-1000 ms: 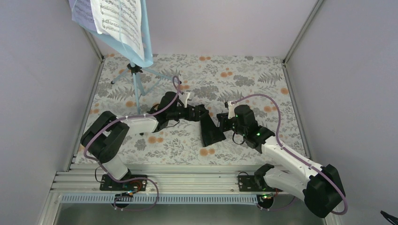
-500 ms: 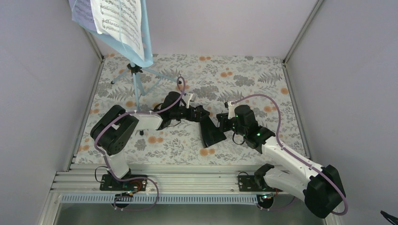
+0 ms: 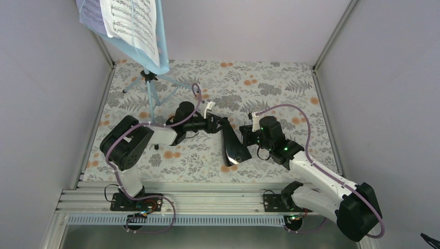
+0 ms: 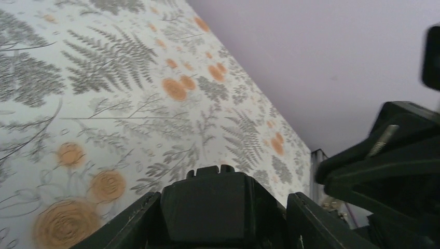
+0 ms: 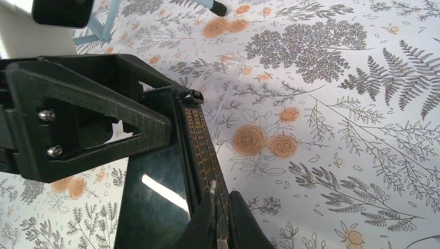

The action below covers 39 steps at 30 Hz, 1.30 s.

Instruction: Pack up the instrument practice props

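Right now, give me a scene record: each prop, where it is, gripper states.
metronome: black, tipped off upright, middle of the table, between both grippers
left gripper: jaws either side of the metronome's narrow end; grip unclear
right gripper: shut, tips at the metronome's scale face
music stand: upright on its tripod, far left corner
sheet-music pages: on the stand's desk
container: none in view
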Motion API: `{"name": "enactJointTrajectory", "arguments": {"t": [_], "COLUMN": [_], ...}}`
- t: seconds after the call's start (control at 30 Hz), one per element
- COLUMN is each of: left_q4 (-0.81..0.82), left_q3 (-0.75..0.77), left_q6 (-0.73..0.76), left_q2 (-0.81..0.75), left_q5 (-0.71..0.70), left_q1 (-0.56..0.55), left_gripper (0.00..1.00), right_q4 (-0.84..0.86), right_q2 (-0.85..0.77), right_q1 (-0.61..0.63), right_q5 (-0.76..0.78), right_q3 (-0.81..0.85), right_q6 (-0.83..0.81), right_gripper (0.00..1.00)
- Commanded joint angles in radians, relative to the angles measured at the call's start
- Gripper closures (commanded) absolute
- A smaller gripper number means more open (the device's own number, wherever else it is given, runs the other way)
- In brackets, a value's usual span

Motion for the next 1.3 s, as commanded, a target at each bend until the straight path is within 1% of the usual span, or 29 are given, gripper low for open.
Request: {"name": "enactJointTrajectory", "arguments": {"t": [0.0,0.03,0.07,0.1,0.17,0.23,0.3,0.33,0.37,0.4,0.5,0.6,0.7,0.77,0.9,1.0,1.03,1.13,1.27], "left_q4": [0.1,0.098,0.094,0.087,0.062,0.029,-0.01,-0.034,-0.063,-0.094,-0.176,-0.238,-0.317,-0.339,-0.402,-0.444,-0.454,-0.456,-0.443], "left_q3": [-0.005,-0.005,-0.006,-0.009,-0.008,-0.009,-0.014,-0.016,-0.018,-0.019,-0.02,-0.038,-0.06,-0.08,-0.094,-0.09,-0.09,-0.095,-0.114], "left_q6": [0.025,0.03,0.038,0.049,0.077,0.109,0.143,0.161,0.192,0.217,0.284,0.356,0.445,0.492,0.581,0.627,0.63,0.605,0.578], "left_q2": [-0.034,-0.039,-0.047,-0.055,-0.073,-0.094,-0.123,-0.142,-0.161,-0.18,-0.231,-0.29,-0.361,-0.402,-0.449,-0.451,-0.444,-0.439,-0.481], "left_q5": [0.09,0.093,0.095,0.097,0.1,0.105,0.108,0.106,0.1,0.093,0.085,0.047,-0.149,-0.261,-0.457,-0.546,-0.561,-0.574,-0.594], "left_q1": [-0.005,-0.006,-0.007,-0.008,-0.009,-0.013,-0.018,-0.023,-0.029,-0.035,-0.055,-0.091,-0.166,-0.223,-0.313,-0.365,-0.372,-0.386,-0.411], "left_gripper": [0.46,0.51,0.55,0.6,0.69,0.74,0.78,0.8,0.81,0.82,0.84,0.84,0.84,0.84,0.84,0.82,0.79,0.52,0.19], "right_q4": [0.086,0.083,0.079,0.074,0.061,0.039,0.01,-0.007,-0.024,-0.04,-0.054,-0.046,0.014,0.06,0.102,0.11,0.112,0.111,0.103], "right_q2": [-0.015,-0.016,-0.018,-0.023,-0.037,-0.056,-0.08,-0.099,-0.113,-0.126,-0.162,-0.172,-0.197,-0.22,-0.243,-0.249,-0.252,-0.262,-0.29], "right_q1": [0.005,0.005,0.005,0.005,0.005,0.005,0.005,0.003,0.002,0.0,-0.009,-0.018,-0.018,-0.018,-0.018,-0.017,-0.018,-0.018,-0.018], "right_q5": [-0.003,-0.003,-0.004,-0.005,-0.009,-0.009,-0.003,0.003,0.006,0.0,-0.068,-0.218,-0.366,-0.418,-0.456,-0.466,-0.464,-0.454,-0.435], "right_q3": [0.002,0.005,0.007,0.013,0.027,0.048,0.081,0.1,0.116,0.132,0.168,0.189,0.161,0.127,0.09,0.078,0.073,0.066,0.066], "right_q6": [0.014,0.017,0.018,0.019,0.019,0.02,0.025,0.025,0.024,0.018,-0.017,-0.068,-0.095,-0.093,-0.089,-0.098,-0.101,-0.108,-0.128], "right_gripper": [0.96,0.92,0.83,0.71,0.43,0.23,0.1,0.05,0.03,0.01,0.0,0.0,0.0,0.0,0.0,0.0,0.0,0.0,0.0]}}
